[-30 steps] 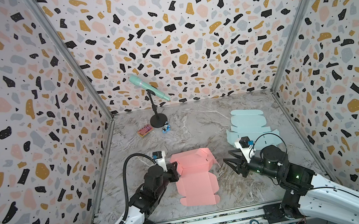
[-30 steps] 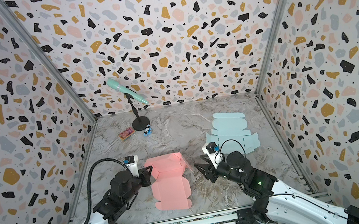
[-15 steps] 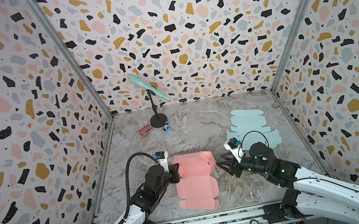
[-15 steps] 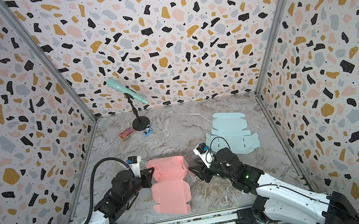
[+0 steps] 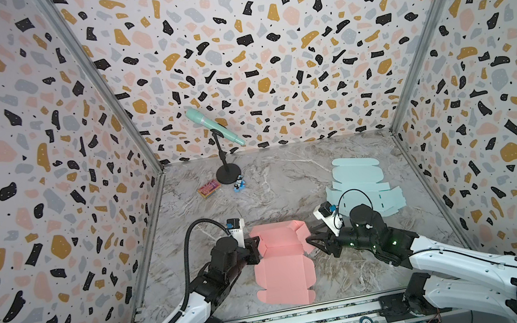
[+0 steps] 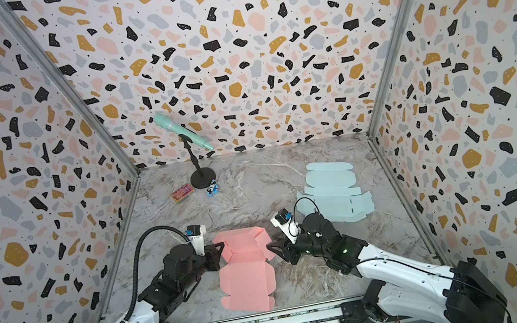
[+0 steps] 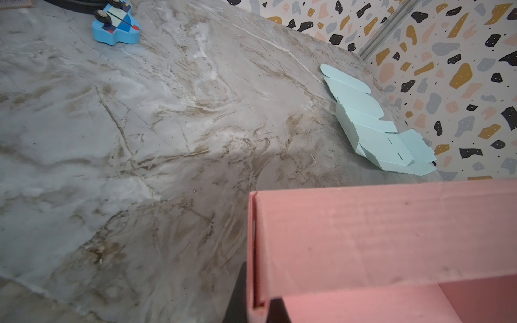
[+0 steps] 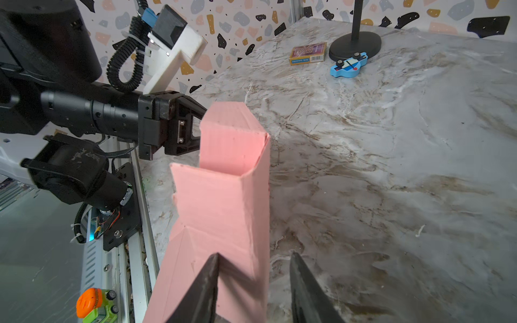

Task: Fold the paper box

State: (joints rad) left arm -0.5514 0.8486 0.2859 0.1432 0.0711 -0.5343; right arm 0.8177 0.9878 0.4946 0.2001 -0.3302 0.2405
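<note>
Pink corrugated card, the paper box (image 5: pixel 283 265), lay partly formed on the marble table (image 5: pixel 289 182), well to the robot's side of the microphone stand (image 5: pixel 227 174), with its far walls raised and its near panel flat. The left gripper (image 5: pixel 254 246) had its jaws together, clamped on the box wall on its own side. The right gripper (image 5: pixel 313 243) had its jaws apart, straddling the edge of the opposite wall's flap without pinching it. The step in hand looked like taking that flap to fold it in. Done well, the right jaws would have closed close to the scored crease rather than at the loose tip, while the left grip served as a steady anchor so the box did not slide. A slow turn along the crease should have spared the card from buckling. A pale blue blank (image 5: pixel 361 188) lay flat, off to the right of the stand.
</note>
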